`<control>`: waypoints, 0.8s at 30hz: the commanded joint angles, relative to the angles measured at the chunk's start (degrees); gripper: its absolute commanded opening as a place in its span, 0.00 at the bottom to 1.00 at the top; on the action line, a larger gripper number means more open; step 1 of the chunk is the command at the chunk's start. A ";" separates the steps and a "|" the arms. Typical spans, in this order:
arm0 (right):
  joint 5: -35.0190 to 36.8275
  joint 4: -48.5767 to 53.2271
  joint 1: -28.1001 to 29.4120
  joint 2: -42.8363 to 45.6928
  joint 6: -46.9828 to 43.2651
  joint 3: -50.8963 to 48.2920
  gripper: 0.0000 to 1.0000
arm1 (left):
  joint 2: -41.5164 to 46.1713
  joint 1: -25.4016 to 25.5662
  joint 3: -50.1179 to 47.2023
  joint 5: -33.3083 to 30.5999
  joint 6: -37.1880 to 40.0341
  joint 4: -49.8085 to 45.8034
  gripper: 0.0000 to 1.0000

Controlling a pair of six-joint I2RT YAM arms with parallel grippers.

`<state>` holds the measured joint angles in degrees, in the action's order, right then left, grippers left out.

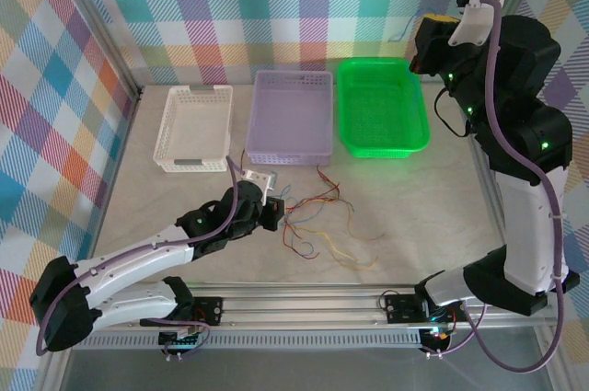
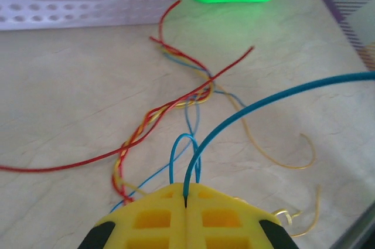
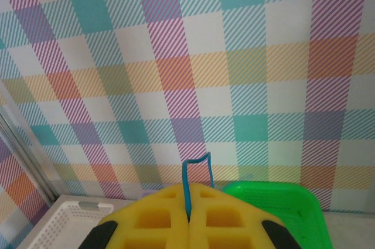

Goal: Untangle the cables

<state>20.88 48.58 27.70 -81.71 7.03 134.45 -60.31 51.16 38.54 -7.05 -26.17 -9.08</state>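
The cables (image 1: 317, 221) lie as a loose tangle of red, yellow and blue wires on the table in front of the baskets. In the left wrist view red and yellow cables (image 2: 176, 103) twist together. My left gripper (image 2: 186, 189) (image 1: 274, 212) is low at the tangle's left edge, shut on a blue cable (image 2: 246, 111) that arcs up and off to the right. High at the back right, my right gripper (image 1: 423, 49) (image 3: 188, 187) is shut on a short bent piece of blue cable (image 3: 186, 184) sticking up between its yellow fingers.
Three baskets stand in a row at the back: white (image 1: 168, 129), purple (image 1: 287, 155) and green (image 1: 382, 106). Checkered walls close the back and sides. The metal rail with the arm bases (image 1: 313, 304) runs along the near edge.
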 commanded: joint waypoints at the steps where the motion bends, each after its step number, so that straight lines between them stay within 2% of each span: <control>1: 1.02 -1.91 -0.28 -1.89 -2.79 1.14 0.00 | 1.27 0.61 -0.45 -4.87 -2.00 -5.70 0.00; 9: 0.39 -2.43 -1.35 -6.52 -5.70 1.16 0.00 | 3.62 0.66 0.22 -7.99 -3.84 -12.12 0.00; 24: -4.78 -5.22 -7.07 -15.17 -2.64 -2.45 0.00 | 10.02 0.65 0.83 -11.75 -5.82 -20.20 0.00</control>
<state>17.52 46.22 21.71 -96.12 3.16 131.98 -52.07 51.16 38.50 -17.23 -30.89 -26.48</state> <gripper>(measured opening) 0.056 0.045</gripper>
